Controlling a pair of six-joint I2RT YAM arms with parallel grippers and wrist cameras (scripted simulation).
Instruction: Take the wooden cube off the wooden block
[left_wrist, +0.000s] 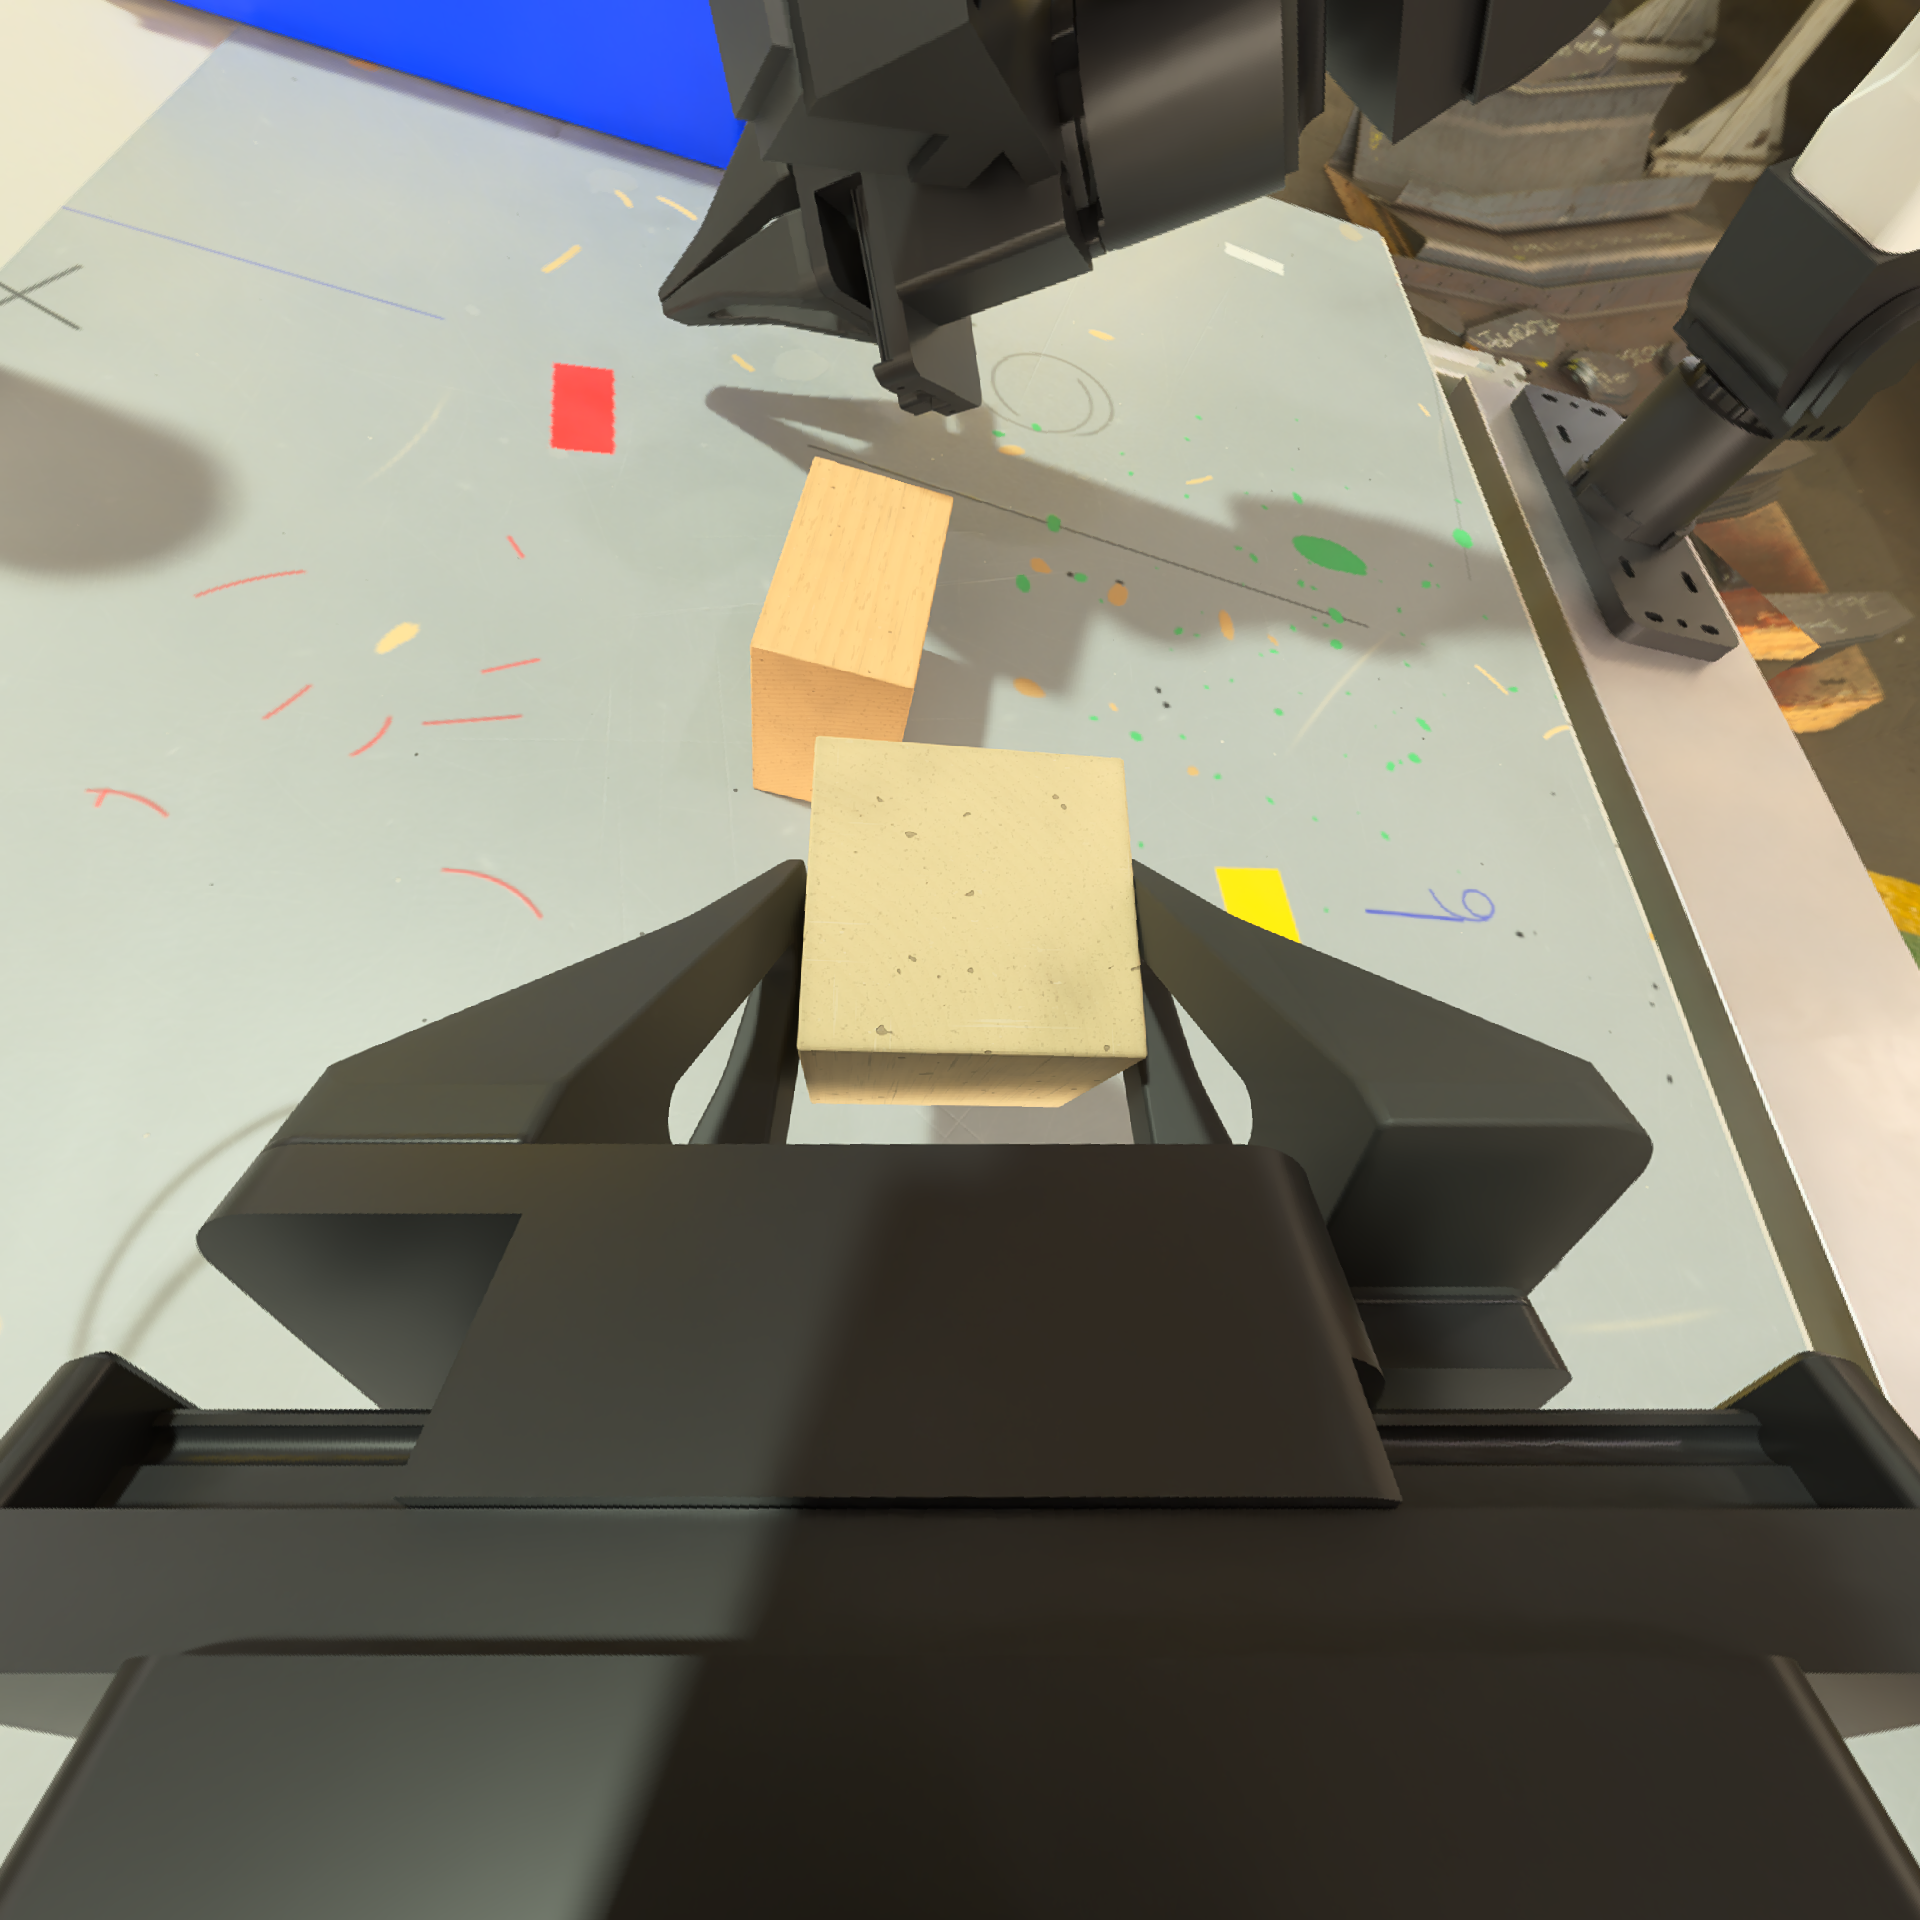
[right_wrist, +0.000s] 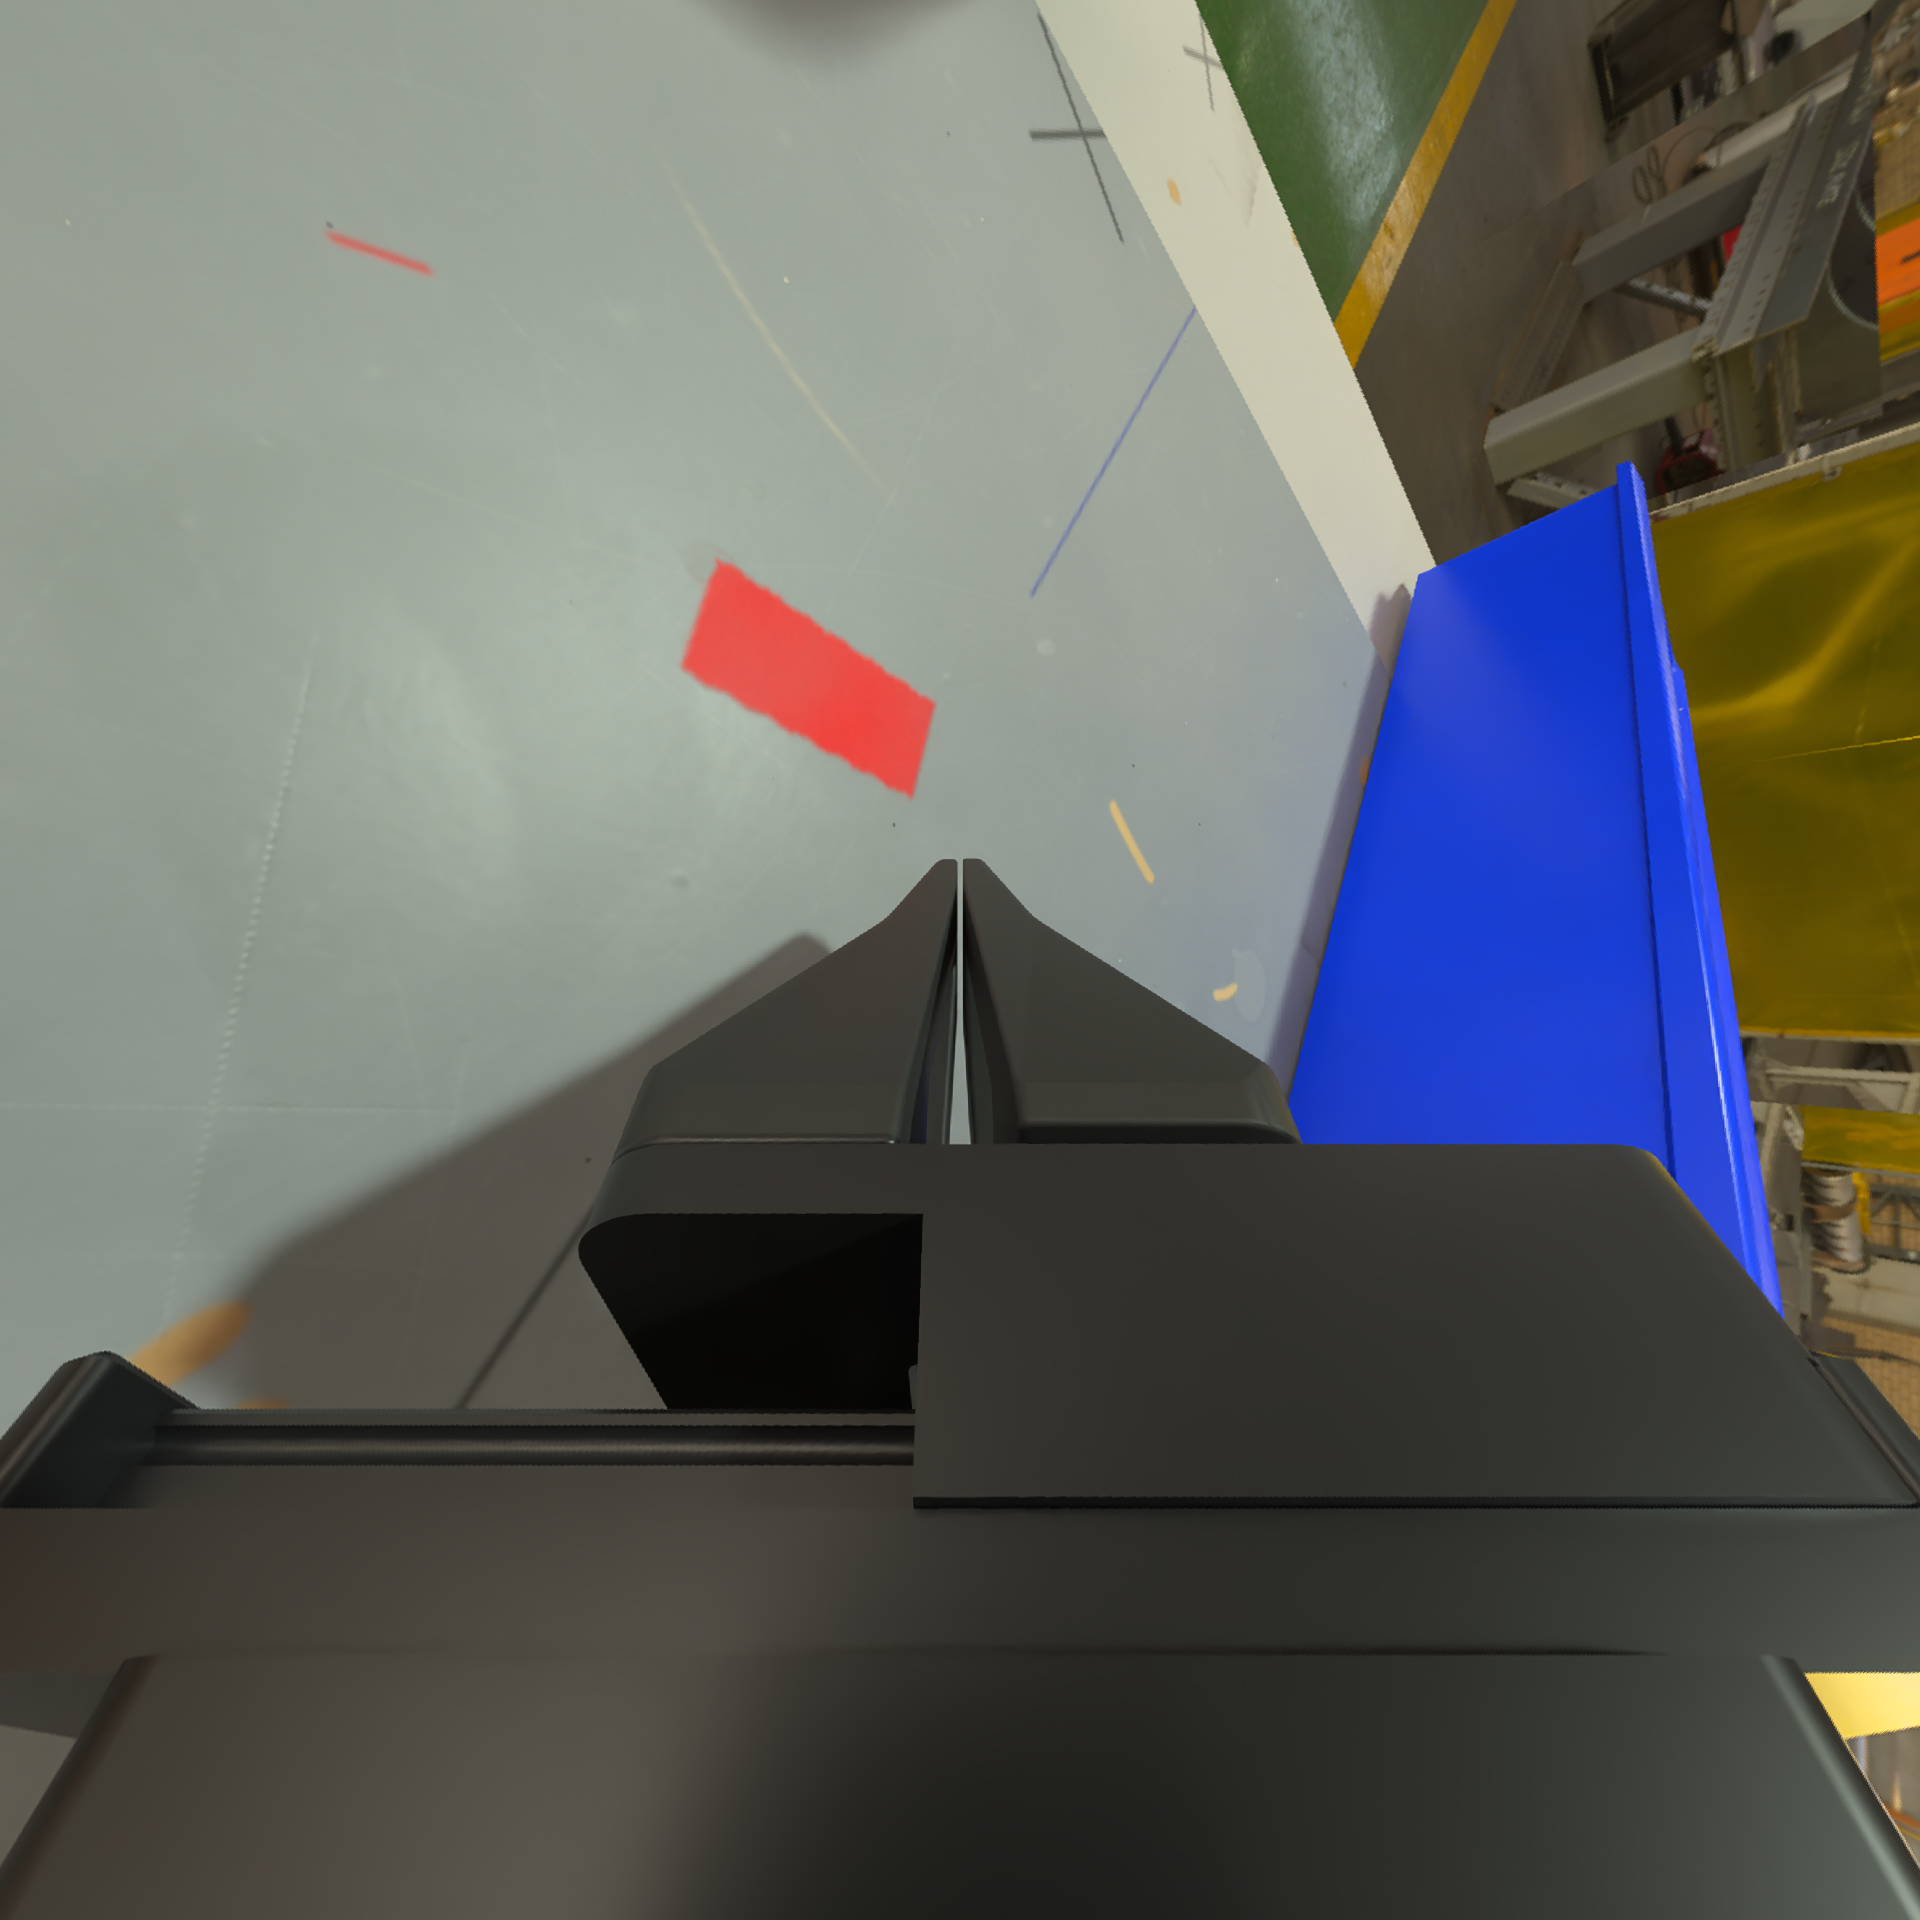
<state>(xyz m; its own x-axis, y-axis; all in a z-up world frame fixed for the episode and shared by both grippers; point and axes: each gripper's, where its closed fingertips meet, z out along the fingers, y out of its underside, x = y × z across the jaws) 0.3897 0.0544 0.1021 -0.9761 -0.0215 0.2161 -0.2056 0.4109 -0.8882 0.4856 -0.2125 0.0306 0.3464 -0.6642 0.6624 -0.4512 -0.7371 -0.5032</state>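
In the left wrist view my left gripper (left_wrist: 968, 883) is shut on a pale, speckled wooden cube (left_wrist: 971, 914) and holds it above the table, its two fingers pressed on the cube's left and right sides. An orange-tan wooden block (left_wrist: 847, 613) lies on the grey table just beyond the cube, apart from it; the cube hides the block's near corner. My right gripper (right_wrist: 958, 864) is shut and empty over bare table in the right wrist view. It also shows in the left wrist view (left_wrist: 925, 390), hanging above the table behind the block.
A blue bin (right_wrist: 1507, 831) stands at the table's far edge, close to the right gripper; it also shows in the left wrist view (left_wrist: 468, 52). The right arm's base plate (left_wrist: 1631, 540) sits at the table's right edge. A red patch (left_wrist: 582, 407) and a yellow patch (left_wrist: 1257, 899) mark the table.
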